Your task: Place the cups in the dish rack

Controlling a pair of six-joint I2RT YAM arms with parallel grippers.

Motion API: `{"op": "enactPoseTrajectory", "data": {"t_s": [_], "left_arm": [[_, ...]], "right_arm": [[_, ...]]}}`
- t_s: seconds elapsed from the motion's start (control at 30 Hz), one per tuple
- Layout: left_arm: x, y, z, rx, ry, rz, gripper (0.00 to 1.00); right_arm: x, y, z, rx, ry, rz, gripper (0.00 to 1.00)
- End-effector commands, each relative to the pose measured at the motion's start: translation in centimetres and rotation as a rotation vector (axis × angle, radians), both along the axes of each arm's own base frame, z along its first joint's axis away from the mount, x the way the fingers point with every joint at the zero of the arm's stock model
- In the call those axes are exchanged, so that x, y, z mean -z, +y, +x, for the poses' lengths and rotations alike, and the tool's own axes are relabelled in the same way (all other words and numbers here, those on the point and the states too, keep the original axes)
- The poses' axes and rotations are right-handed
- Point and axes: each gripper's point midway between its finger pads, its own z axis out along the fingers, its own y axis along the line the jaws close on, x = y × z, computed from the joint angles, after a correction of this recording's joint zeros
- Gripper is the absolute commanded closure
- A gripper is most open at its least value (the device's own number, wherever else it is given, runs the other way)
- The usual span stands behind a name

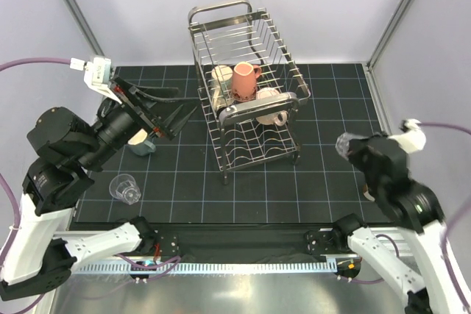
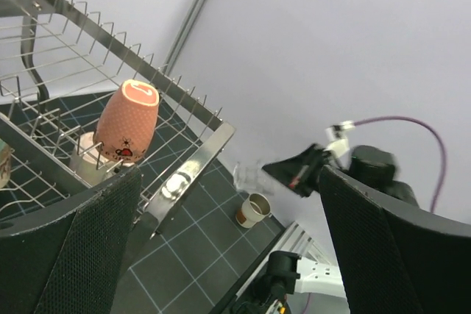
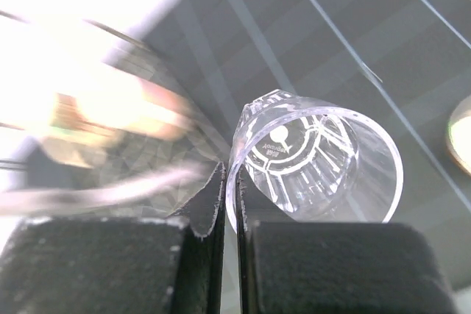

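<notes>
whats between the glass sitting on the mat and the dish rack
Nothing; in the top view only bare black gridded mat lies between the glass tumbler and the dish rack.

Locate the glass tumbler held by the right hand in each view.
Top external: tumbler, right of the dish rack.
Left wrist: tumbler faint, centre, beyond the rack's corner.
Right wrist: tumbler centre, rim pinched by the right hand.
Shared landmark: black gridded mat.
</notes>
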Motion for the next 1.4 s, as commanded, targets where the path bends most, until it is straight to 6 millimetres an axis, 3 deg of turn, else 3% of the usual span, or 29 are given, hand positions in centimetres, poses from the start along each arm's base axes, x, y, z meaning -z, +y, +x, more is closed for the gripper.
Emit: {"op": "enactPoseTrajectory", "data": {"t_s": [0.0,0.1,0.13,0.17,0.2,0.23,0.3,0.33,0.37,0.43,0.47,0.5,0.57,0.63,0.67,0.7,0.83,1.13,1.37], "left_arm": [[-1.6,-0.3,-0.5,0.03,-0.029,-0.095,0.0],[-2.6,-0.4,-0.8,0.054,-0.05,-0.165,0.0],[-2.1,-0.7,-0.7,0.059,-0.044,-0.169,0.0],[-2.8,-1.0,-1.1,0.09,-0.057,-0.2,0.0],[-3.0,-1.3,-1.4,0.116,-0.064,-0.209,0.0],[-2.9,-1.9,-1.2,0.129,-0.061,-0.223,0.01],[-3.0,-2.5,-1.4,0.165,-0.065,-0.241,0.0],[-2.4,-3.3,-1.3,0.193,-0.059,-0.241,0.0],[-3.2,-3.6,-1.6,0.219,-0.08,-0.281,0.0],[-3.7,-4.5,-2.3,0.289,-0.118,-0.3,0.0],[-4.0,-5.3,-2.2,0.316,-0.143,-0.326,0.0],[-4.2,-5.6,-2.2,0.335,-0.162,-0.334,0.0],[-3.8,-7.2,-2.4,0.409,-0.194,-0.333,0.0],[-4.9,-7.7,-2.8,0.449,-0.259,-0.387,0.0],[-4.2,-8.9,-2.3,0.479,-0.253,-0.379,0.0],[-5.1,-8.9,-2.7,0.498,-0.299,-0.413,0.0],[-4.7,-11.9,-3.3,0.545,-0.385,-0.402,0.0],[-3.8,-17.9,-4.3,0.516,-0.51,-0.364,0.0],[-4.3,-20.5,-4.7,0.529,-0.538,-0.378,0.0]], "right_arm": [[-10.1,-0.1,-0.9,-0.082,-0.409,0.041,0.96],[-15.4,0.5,-2.9,-0.156,-0.653,0.11,0.96],[-15.9,0.8,-3.2,-0.174,-0.701,0.122,0.96],[-18.6,1.0,-4.0,-0.198,-0.831,0.162,0.96],[-19.1,1.7,-5.2,-0.26,-0.911,0.177,0.96],[-21.8,1.9,-6.6,-0.291,-1.049,0.221,0.96],[-23.6,2.6,-8.2,-0.352,-1.164,0.27,0.96],[-24.0,3.8,-8.7,-0.427,-1.196,0.312,0.96],[-25.9,3.9,-10.1,-0.463,-1.292,0.359,0.96],[-26.6,5.6,-10.5,-0.565,-1.34,0.415,0.96],[-28.1,5.6,-12.1,-0.61,-1.423,0.502,0.96],[-28.2,5.8,-11.9,-0.624,-1.438,0.544,0.96],[-29.4,6.6,-13.4,-0.732,-1.518,0.649,0.96],[-29.4,6.9,-13.6,-0.771,-1.541,0.718,0.96],[-30.0,6.7,-14.2,-0.806,-1.581,0.784,0.96],[-29.7,6.9,-14.1,-0.819,-1.587,0.807,0.96],[-29.9,6.8,-14.5,-0.861,-1.615,0.892,0.96],[-28.4,6.4,-13.0,-0.818,-1.574,0.991,0.96],[-27.8,6.8,-12.6,-0.837,-1.551,1.023,0.96]]}}
